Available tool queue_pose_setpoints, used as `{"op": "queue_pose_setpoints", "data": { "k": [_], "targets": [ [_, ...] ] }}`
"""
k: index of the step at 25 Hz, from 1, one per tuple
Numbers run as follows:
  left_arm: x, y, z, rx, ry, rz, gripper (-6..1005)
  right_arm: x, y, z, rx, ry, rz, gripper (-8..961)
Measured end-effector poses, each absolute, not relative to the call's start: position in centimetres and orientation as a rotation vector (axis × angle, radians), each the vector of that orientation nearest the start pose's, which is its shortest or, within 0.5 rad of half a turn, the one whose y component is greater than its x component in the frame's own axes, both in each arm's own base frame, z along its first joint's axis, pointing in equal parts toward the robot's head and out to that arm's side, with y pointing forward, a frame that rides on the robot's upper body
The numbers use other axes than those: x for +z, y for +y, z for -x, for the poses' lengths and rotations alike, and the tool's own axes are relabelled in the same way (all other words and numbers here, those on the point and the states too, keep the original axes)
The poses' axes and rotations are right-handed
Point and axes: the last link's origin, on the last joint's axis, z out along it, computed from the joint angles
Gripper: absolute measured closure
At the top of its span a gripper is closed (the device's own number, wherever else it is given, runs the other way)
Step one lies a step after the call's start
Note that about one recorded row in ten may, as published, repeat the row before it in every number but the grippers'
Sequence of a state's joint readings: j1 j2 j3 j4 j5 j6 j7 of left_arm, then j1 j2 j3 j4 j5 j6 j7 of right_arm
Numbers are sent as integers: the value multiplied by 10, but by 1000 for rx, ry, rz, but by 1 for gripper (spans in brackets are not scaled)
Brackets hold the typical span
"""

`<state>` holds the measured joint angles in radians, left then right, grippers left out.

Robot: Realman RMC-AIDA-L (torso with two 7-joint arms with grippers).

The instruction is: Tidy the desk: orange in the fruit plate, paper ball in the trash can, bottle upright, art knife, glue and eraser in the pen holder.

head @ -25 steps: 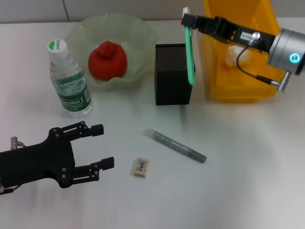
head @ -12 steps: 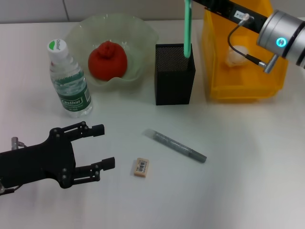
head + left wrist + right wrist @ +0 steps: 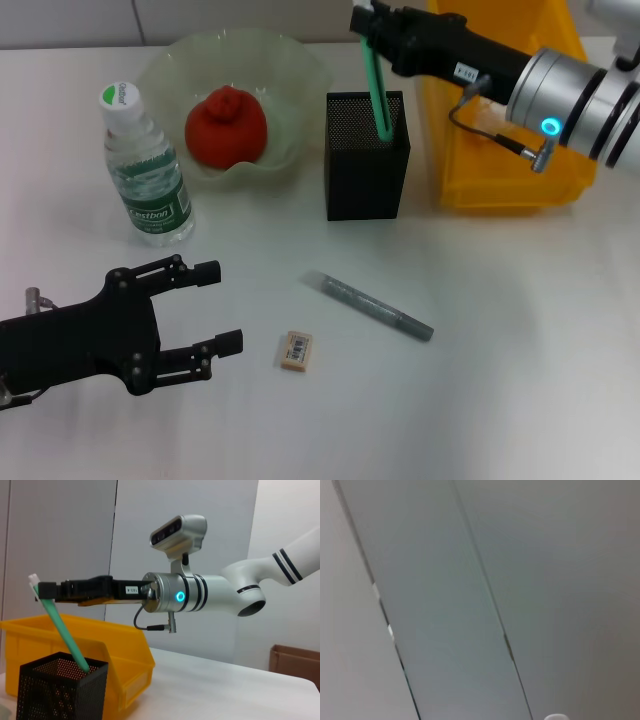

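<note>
Your right gripper [image 3: 372,22] is letting go of the knife [image 3: 377,85]: long axis tilted, lower end in the holder [image 3: 365,170]. It was upright before. Left gripper [image 3: 215,308] idle, claw apart.

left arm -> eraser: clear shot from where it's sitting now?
Probably yes. The left gripper is open on the near side of the table, and the eraser lies flat just beside its fingers with bare table between. The grey stick lies farther off.
</note>
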<state>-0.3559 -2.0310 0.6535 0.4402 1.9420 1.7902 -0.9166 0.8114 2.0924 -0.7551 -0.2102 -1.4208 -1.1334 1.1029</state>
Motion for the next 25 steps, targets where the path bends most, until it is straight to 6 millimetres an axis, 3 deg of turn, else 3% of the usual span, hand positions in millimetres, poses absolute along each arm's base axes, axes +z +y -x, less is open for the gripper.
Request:
{"op": "queue_pose_setpoints", "data": {
  "k": [3, 8, 14, 21, 25],
  "targets": [
    [-5, 243, 303, -940, -357, 2734, 216, -51, 407, -196, 972, 576, 2326, 678],
    [-5, 242, 303, -944, -360, 2737, 216, -48, 404, -201, 996, 557, 2292, 650],
    [-4, 242, 303, -946, -361, 2739, 216, -45, 399, -201, 1036, 545, 2284, 432],
    [-4, 239, 305, -941, -367, 2739, 216, -17, 371, -190, 1320, 397, 2318, 324],
    [-3, 238, 307, -931, -368, 2741, 216, -13, 357, -185, 1333, 322, 2451, 261]
  ]
}}
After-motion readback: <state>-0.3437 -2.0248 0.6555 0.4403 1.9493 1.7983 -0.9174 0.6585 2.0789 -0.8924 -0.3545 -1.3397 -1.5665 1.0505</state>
